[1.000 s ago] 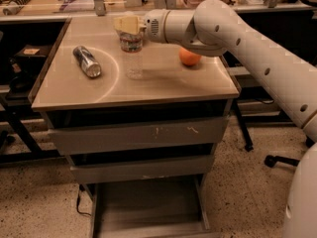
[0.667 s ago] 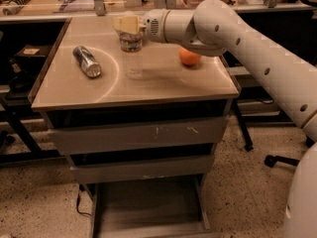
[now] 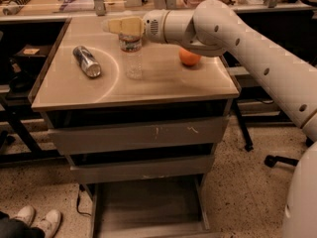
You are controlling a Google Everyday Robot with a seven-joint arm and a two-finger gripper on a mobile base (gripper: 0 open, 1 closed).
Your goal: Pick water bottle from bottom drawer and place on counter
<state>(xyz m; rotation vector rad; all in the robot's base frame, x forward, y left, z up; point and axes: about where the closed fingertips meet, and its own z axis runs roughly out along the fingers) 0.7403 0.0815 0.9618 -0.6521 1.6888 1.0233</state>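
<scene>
A grey drawer cabinet is seen from above and in front, with a glossy beige desk (image 3: 163, 83) as its top. A small clear water bottle (image 3: 132, 59) stands upright on the desk, a little back and left of the middle. The robot's pale arm (image 3: 247, 38) reaches in from 3 o'clock, and its beige hand (image 3: 124, 26) sits right at the bottle's top, covering the cap. Whether the hand grips the bottle or is loose around it cannot be told.

At 9 o'clock from the bottle, near but apart, a silver can (image 3: 87, 61) lies on its side. At 3 o'clock an orange (image 3: 189, 57) rests beneath the arm.

Toward 6 o'clock, below two shallow drawers, the bottom drawer (image 3: 148, 207) is pulled open, its flat floor showing. White shoes (image 3: 34, 219) are at 7 o'clock on the floor.
</scene>
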